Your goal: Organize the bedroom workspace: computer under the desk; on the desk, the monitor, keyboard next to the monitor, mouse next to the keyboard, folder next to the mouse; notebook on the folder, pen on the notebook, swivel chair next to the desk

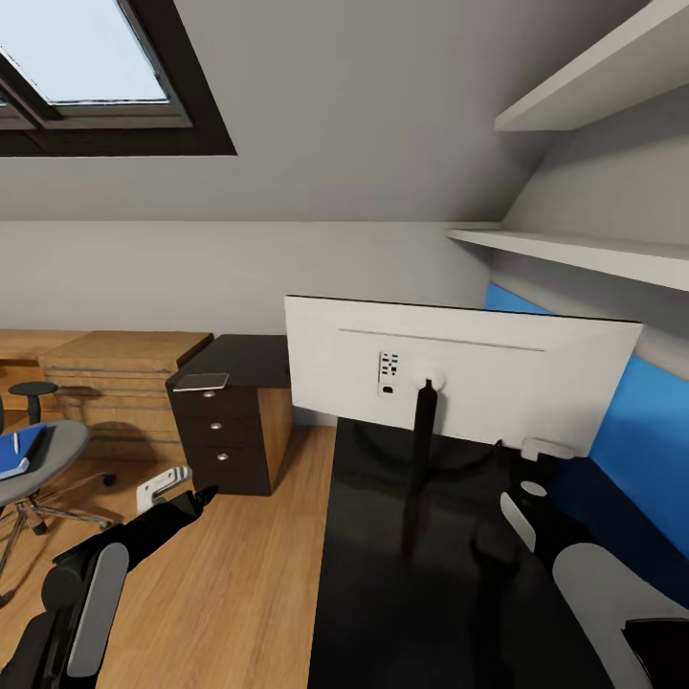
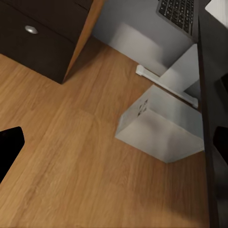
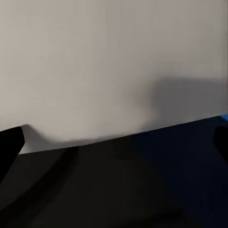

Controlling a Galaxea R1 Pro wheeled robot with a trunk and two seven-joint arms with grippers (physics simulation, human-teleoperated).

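Both black-and-white arms hang low in the head view — the left gripper (image 1: 177, 488) over the wood floor (image 1: 239, 584), the right gripper (image 1: 524, 498) above the glossy black desk (image 1: 431, 593). Both have fingers spread, holding nothing. A white flat monitor (image 1: 459, 368) stands on the desk, back showing. The grey box-shaped computer (image 2: 161, 126) sits on the floor beside the desk's edge. Well apart, the grey swivel chair (image 1: 57, 450) carries a blue folder (image 1: 24, 455).

monitor (image 1: 459, 373) blocking desk's (image 1: 383, 593) far edge, near half open
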